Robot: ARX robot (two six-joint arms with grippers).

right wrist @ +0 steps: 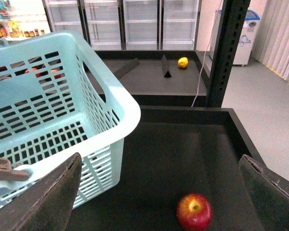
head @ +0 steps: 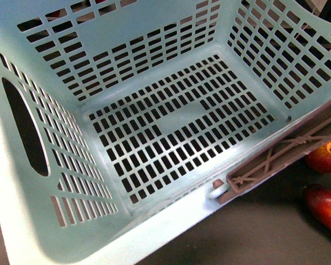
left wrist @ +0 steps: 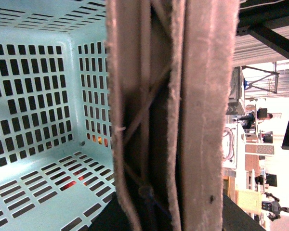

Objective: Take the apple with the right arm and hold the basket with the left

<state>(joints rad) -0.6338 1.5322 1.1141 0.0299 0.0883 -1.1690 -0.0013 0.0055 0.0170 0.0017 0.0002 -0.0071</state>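
- The basket [head: 22, 221] is filling most of the front view. It is standing on a dark surface [head: 265, 237], and nothing is lying on its slotted floor.
- One brown handle [head: 281, 152] is lying along the basket's rim on the robot's right side.
- The apple [head: 326, 154] is sitting on the dark surface outside the basket, just beside the end of this handle, with its yellowish stem side facing up.
- An elongated red fruit [head: 325, 207] is lying near the apple, a little closer to the robot, and the two are not touching.
- The right gripper [right wrist: 159, 159] is hovering above the dark surface with its two dark fingers [right wrist: 43, 202] spread wide, and it is gripping nothing.
- In the right wrist view the apple [right wrist: 194, 211] is showing between the two fingers and apart from both, while the basket [right wrist: 111, 96] is standing beside it.
- A small yellow fruit [right wrist: 183, 62] is resting on a farther shelf, well apart from the apple.
- In the left wrist view a brown handle [left wrist: 173, 96] is taking up the middle, very close to the camera, with the basket's wall [left wrist: 33, 96] beside it.
- The left gripper [left wrist: 168, 211] is showing only as dark shapes on both sides of the handle, so one cannot tell how its jaws are standing or whether they are clamping it.
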